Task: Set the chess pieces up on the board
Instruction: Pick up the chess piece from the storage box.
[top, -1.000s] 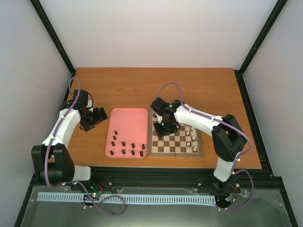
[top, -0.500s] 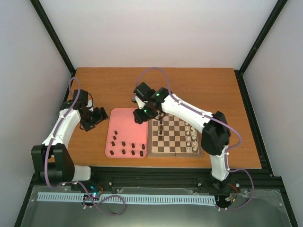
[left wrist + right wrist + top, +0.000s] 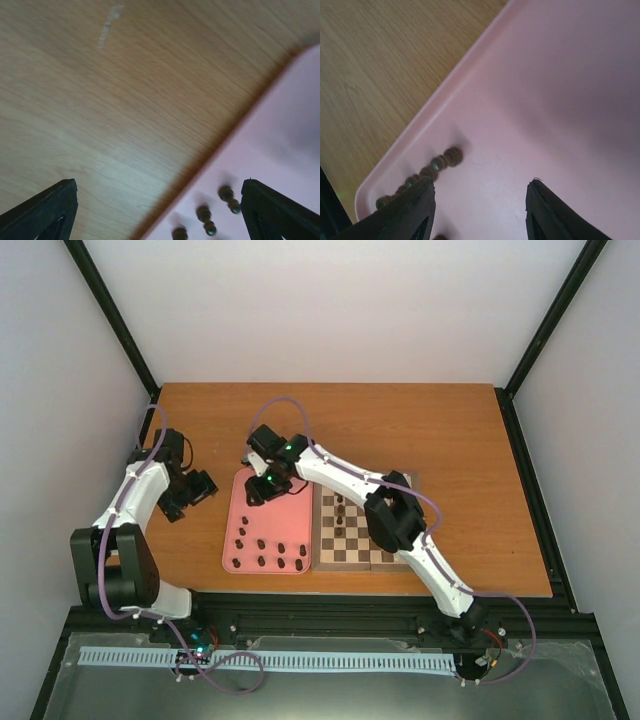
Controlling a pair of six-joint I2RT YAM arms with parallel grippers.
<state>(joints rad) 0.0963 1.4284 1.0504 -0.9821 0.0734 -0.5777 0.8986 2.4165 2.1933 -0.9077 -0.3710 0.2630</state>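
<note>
Chess pieces (image 3: 442, 161) lie on the tray (image 3: 560, 75) near the right tool (image 3: 480, 194)

Shot from high behind the arms, looking down over the whole table (image 3: 400, 420). Up close and steep from each wrist, sharing the tray (image 3: 290, 520) edge and pieces (image 3: 228, 196).

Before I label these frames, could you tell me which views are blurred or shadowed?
Top external: evenly lit, fairly sharp, though the chess pieces are tiny. Left wrist: soft focus, pieces on the pink tray smeared. Right wrist: a broad shadow darkens the tray's upper right; pieces and fingers blurred.
</note>
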